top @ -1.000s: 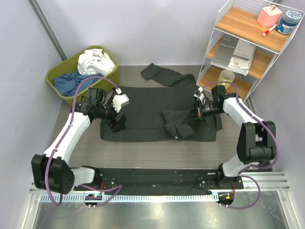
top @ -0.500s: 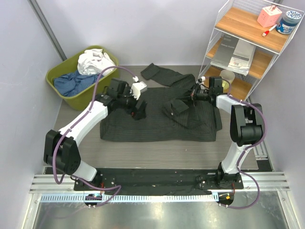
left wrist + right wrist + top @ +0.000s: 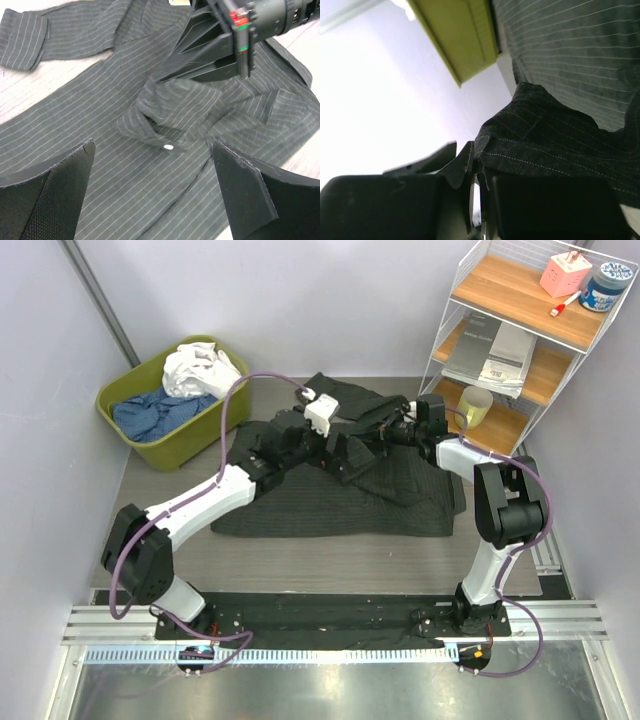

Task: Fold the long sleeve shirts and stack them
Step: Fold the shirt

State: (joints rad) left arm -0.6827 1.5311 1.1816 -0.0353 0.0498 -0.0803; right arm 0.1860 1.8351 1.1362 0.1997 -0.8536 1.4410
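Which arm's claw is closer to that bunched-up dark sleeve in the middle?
Right. Its jaws are pinched shut on the sleeve; the left jaws hang open just over it.

1. A dark pinstriped shirt [image 3: 330, 502] lay spread flat just right of the green bin [image 3: 165, 450], its body wide and a little rumpled.
2. One sleeve [image 3: 335, 392] trailed out past the body's far edge, level with the bin.
3. The other sleeve's buttoned cuff [image 3: 165, 120] was bunched and raised over the body's middle.
4. A white garment [image 3: 205, 370] and a blue one [image 3: 150, 415] sat crumpled inside the bin.
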